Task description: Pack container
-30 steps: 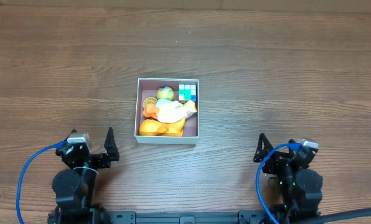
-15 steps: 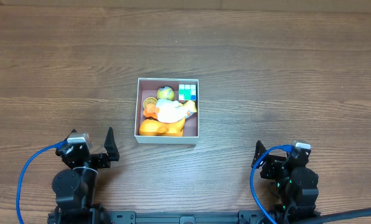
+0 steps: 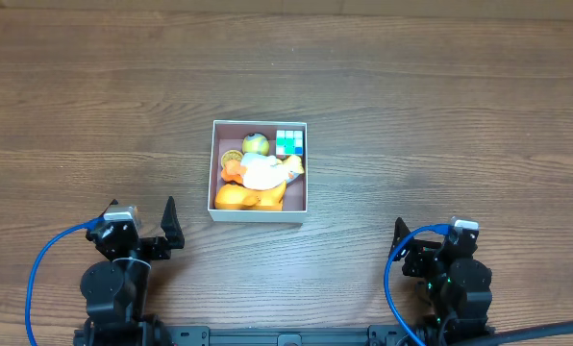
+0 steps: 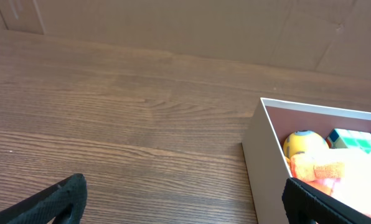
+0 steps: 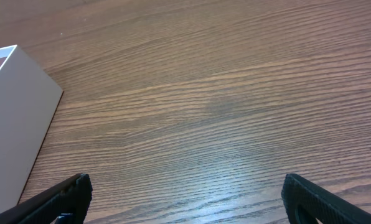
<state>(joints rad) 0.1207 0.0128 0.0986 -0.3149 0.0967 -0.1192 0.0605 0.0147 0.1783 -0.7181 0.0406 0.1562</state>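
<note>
The container (image 3: 212, 173) is a shallow white-walled square box with a pinkish floor at the table's middle. It holds several toys: a white and orange duck (image 3: 263, 173), a yellow-green ball (image 3: 256, 143), a colored cube (image 3: 288, 142) and an orange piece (image 3: 235, 198). My left gripper (image 3: 140, 223) is open and empty at the near left; its wrist view shows the container's wall (image 4: 260, 162) at right. My right gripper (image 3: 431, 231) is open and empty at the near right; its wrist view shows the container's outer wall (image 5: 17, 118) at left.
Wood-grain table (image 3: 440, 115) all around the container. Blue cables loop beside both arm bases at the near edge. A brown cardboard wall (image 4: 173, 25) stands beyond the table in the left wrist view.
The right arm has settled slightly back and down toward the near edge. The left arm and the container's contents have not moved.
</note>
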